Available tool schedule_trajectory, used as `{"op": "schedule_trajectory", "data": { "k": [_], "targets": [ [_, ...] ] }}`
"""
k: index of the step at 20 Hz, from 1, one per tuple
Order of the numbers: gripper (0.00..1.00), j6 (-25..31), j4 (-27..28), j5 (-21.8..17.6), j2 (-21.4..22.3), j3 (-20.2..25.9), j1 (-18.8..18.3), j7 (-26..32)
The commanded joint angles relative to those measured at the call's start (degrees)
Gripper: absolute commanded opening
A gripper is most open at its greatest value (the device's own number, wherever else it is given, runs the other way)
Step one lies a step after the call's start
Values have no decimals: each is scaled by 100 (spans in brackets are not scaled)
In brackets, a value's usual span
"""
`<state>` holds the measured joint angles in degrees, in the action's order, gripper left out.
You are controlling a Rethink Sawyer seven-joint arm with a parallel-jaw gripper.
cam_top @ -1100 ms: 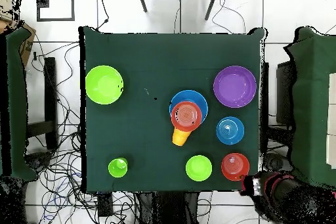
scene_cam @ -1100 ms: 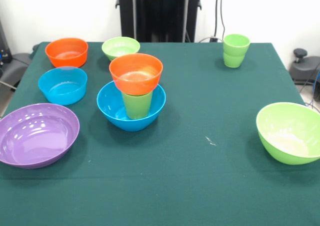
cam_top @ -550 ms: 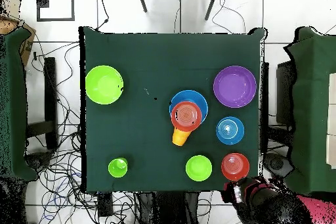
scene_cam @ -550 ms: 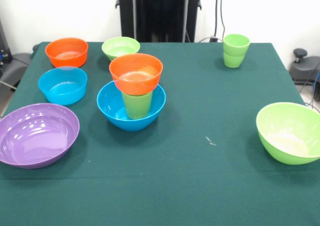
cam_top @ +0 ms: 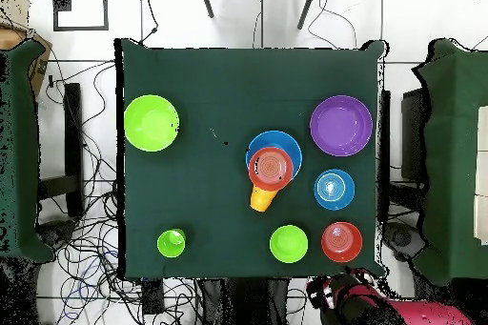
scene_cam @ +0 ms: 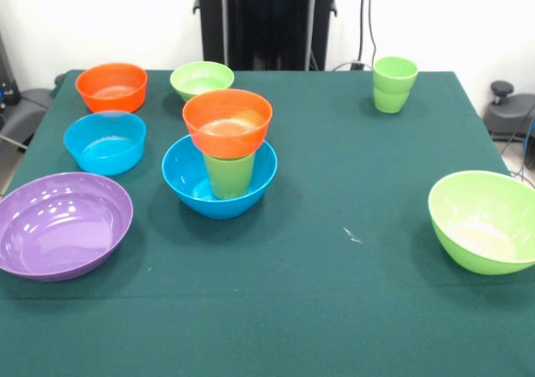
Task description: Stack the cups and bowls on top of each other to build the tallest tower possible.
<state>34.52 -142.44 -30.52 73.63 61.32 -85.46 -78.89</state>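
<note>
Inside blue bowl (scene_cam: 219, 179), green cup (scene_cam: 228, 174) under orange bowl (scene_cam: 227, 122).

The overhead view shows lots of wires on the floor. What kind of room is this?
Probably a robot lab or test room. Loose cables sprawl across the tiled floor around a table with a green cloth, and a red and black robot arm moves at the table's edge by the bowls.
</note>
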Motion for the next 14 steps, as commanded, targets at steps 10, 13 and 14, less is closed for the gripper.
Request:
{"op": "schedule_trajectory", "data": {
  "k": [10,13,14],
  "targets": [
    [100,-1406,-482,-3100,-1145,-2037,1323,-1857],
    [100,-1692,-357,-3789,-1375,-2657,1698,-2336],
    [100,-1790,-308,-4025,-1453,-2872,1833,-2507]
  ]
}}
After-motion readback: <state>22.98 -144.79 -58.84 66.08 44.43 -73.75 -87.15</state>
